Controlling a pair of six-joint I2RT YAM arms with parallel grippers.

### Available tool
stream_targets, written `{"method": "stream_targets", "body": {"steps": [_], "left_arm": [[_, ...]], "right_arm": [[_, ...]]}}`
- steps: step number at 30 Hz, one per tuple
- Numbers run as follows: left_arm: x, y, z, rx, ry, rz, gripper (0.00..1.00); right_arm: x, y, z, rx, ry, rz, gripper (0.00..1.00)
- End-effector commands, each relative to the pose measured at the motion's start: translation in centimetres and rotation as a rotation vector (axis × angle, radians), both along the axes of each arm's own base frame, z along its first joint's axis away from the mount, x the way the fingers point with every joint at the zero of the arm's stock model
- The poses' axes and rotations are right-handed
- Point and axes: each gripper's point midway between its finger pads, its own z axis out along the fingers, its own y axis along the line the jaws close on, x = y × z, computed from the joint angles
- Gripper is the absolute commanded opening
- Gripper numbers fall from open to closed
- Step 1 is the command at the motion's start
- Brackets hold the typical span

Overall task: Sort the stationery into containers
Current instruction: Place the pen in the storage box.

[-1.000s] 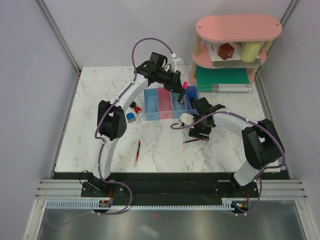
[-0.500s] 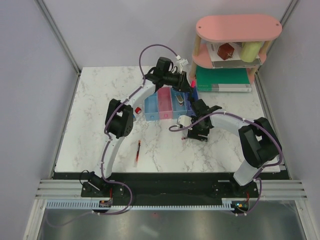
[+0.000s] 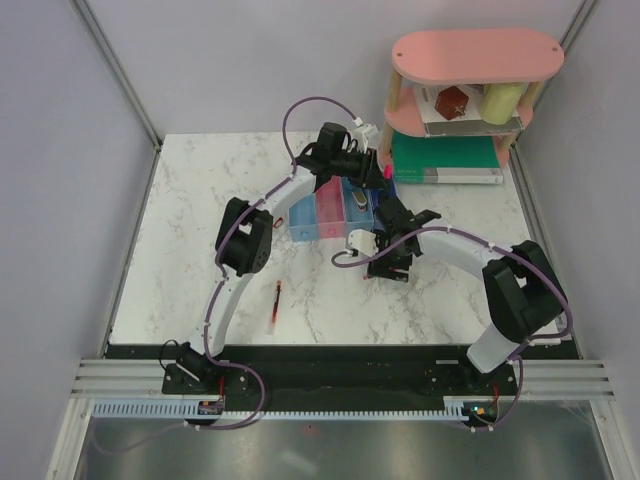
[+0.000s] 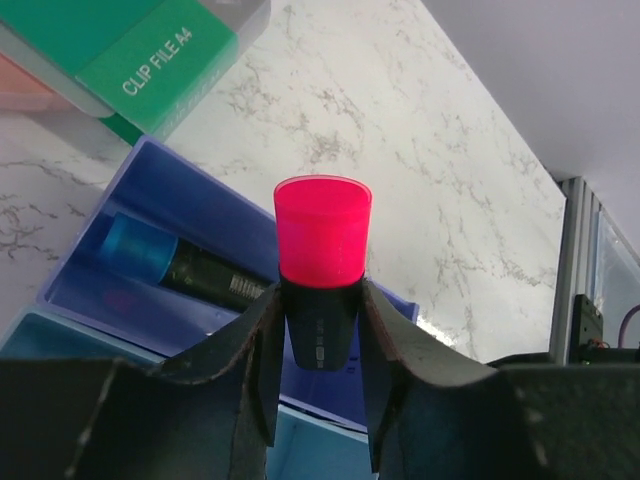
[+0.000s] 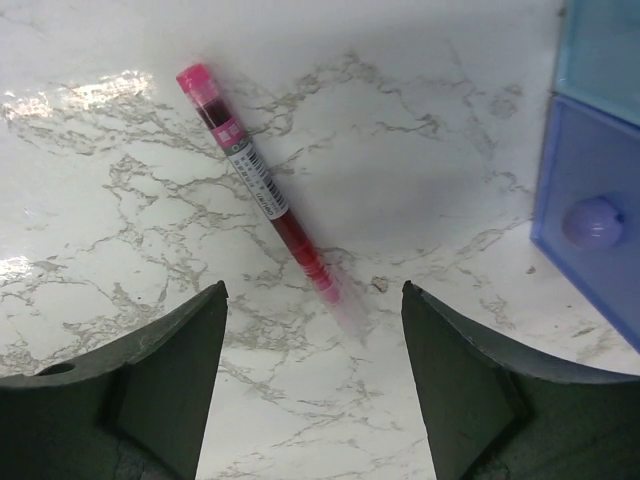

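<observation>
My left gripper [image 4: 318, 305] is opening around a black marker with a pink cap [image 4: 321, 232], upright over the purple bin [image 4: 200, 225]; from above, the gripper [image 3: 376, 172] is at the right end of the bin row [image 3: 328, 210]. A blue-capped marker [image 4: 170, 263] lies in the purple bin. A silver clip [image 3: 358, 199] sits in the light blue bin. My right gripper [image 5: 312, 300] is open just above a thin red pen [image 5: 262, 190] on the table, in front of the bins [image 3: 386, 262]. Another red pen [image 3: 276, 303] lies front left. The eraser is hidden behind my left arm; the stub's red end shows beside it.
A green box [image 3: 445, 158] lies under the pink two-tier shelf [image 3: 477, 55] at the back right, close behind the bins; the box also shows in the left wrist view [image 4: 130, 50]. In the right wrist view, the purple bin's corner [image 5: 590, 215] is right of my gripper.
My left gripper has carried the pink-capped marker to the right, from over the light blue bin to over the purple one. My right gripper has shifted slightly left over the red pen.
</observation>
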Motion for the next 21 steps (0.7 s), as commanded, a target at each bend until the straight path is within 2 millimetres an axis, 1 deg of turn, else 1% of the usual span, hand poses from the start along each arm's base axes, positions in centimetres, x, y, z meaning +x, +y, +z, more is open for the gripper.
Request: {"method": "stream_targets", "body": {"steps": [1, 3, 4, 6, 7, 8, 9, 10, 11, 12, 13, 15, 17, 18, 19, 20, 21], "left_arm": [[-0.4, -0.2, -0.5, -0.005, -0.005, -0.009, 0.5], [-0.4, -0.1, -0.7, 0.002, -0.006, -0.009, 0.59], [-0.4, -0.1, -0.7, 0.003, -0.004, -0.005, 0.65], [-0.5, -0.1, -0.7, 0.004, -0.001, -0.007, 0.74], [-0.5, 0.0, -0.3, 0.001, -0.007, -0.007, 0.83], [-0.5, 0.1, -0.1, 0.001, -0.007, -0.005, 0.84], [-0.7, 0.2, 0.1, 0.001, -0.008, -0.006, 0.85], [-0.8, 0.3, 0.7, -0.001, -0.015, -0.005, 0.88], [-0.8, 0.4, 1.3, -0.002, -0.031, -0.004, 0.89], [-1.0, 0.7, 1.2, 0.004, -0.029, -0.003, 0.89], [-1.1, 0.9, 2.5, -0.004, -0.053, -0.004, 0.89], [-1.2, 1.5, 3.0, -0.002, -0.064, -0.002, 0.9], [-1.1, 2.2, 4.3, -0.01, -0.086, 0.006, 0.9], [-1.1, 2.5, 4.5, -0.008, -0.09, 0.01, 0.9], [-1.1, 2.8, 4.8, -0.003, -0.097, 0.013, 0.9], [-0.9, 3.5, 5.7, -0.001, -0.128, 0.017, 0.91], [-0.6, 3.9, 6.0, 0.009, -0.146, 0.032, 0.91]], "right_arm": [[1.2, 1.5, 3.2, 0.075, -0.055, 0.005, 0.78], [1.3, 1.6, 3.3, 0.073, -0.06, 0.01, 0.79], [1.5, 1.6, 3.1, 0.067, -0.06, 0.01, 0.79], [2.0, 1.6, 2.7, 0.059, -0.074, 0.015, 0.8], [2.1, 1.4, 2.1, 0.044, -0.069, 0.019, 0.8], [2.4, 1.6, 1.8, 0.044, -0.078, 0.026, 0.8], [2.5, 1.4, 1.1, 0.029, -0.069, 0.034, 0.8], [2.6, 1.5, 0.7, 0.027, -0.067, 0.037, 0.8], [2.9, 1.6, 0.5, 0.03, -0.071, 0.039, 0.8], [2.9, 1.7, 0.0, 0.03, -0.06, 0.043, 0.8], [3.1, 1.9, -0.2, 0.036, -0.056, 0.048, 0.8], [3.4, 2.0, -0.7, 0.038, -0.051, 0.053, 0.81], [3.6, 2.0, -1.0, 0.041, -0.046, 0.057, 0.81], [3.6, 2.0, -1.5, 0.038, -0.036, 0.059, 0.81], [3.8, 2.1, -1.6, 0.042, -0.038, 0.06, 0.81], [3.8, 2.1, -1.9, 0.046, -0.033, 0.061, 0.81], [3.8, 2.0, -2.3, 0.044, -0.022, 0.062, 0.81]]}}
